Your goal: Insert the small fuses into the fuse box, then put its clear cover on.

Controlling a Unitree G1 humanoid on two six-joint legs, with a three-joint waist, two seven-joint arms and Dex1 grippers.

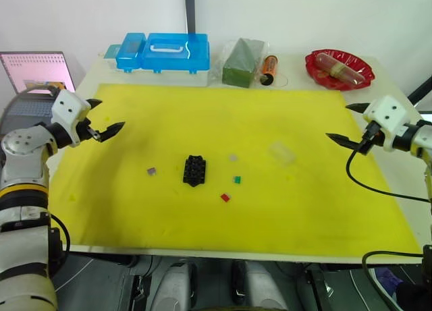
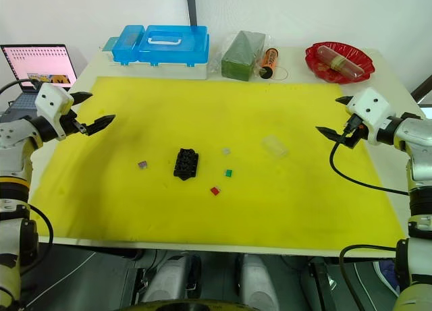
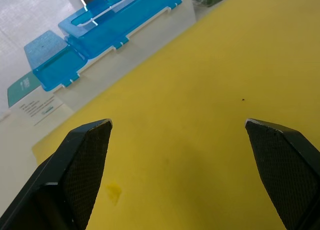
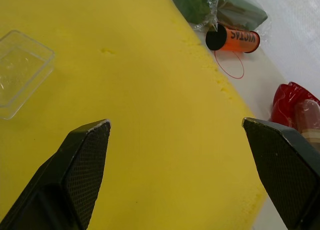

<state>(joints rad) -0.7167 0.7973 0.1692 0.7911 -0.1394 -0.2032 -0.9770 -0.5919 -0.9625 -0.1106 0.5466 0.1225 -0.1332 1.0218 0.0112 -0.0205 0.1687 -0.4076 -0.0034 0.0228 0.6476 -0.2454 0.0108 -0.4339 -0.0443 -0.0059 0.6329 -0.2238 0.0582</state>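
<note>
- Across the table [image 1: 398,189] lies a yellow mat [image 1: 297,210] that covers most of the top and carries all the small parts.
- Along the far edge, off the mat, stand a blue-lidded case [image 1: 165,53], a green wrapped block [image 1: 240,63], an orange roll [image 1: 269,69] lying on its side, and a red dish [image 1: 339,69] with a wrapped item in it.
- Beyond the table's far left corner sits a laptop [image 2: 37,65] with its screen lit.
- At the mat's left edge hangs the left gripper [image 1: 101,119], its two black fingers spread wide apart and holding nothing, above bare mat.
- At the mat's right edge hangs the right gripper [image 1: 351,125], likewise spread wide and empty, pointing in toward the middle.
- Near the mat's middle stands the fuse box [image 1: 194,170], black, well apart from both grippers.
- To the right of the box, between it and the right gripper, lies the clear cover [image 1: 282,152], open side up in the right wrist view.
- Around the box lie the small fuses, all loose on the mat: a purple fuse [image 1: 151,171] to its left, a pale grey fuse [image 1: 233,158], a green fuse [image 1: 237,179] and a red fuse [image 1: 225,198] to its right.
</note>
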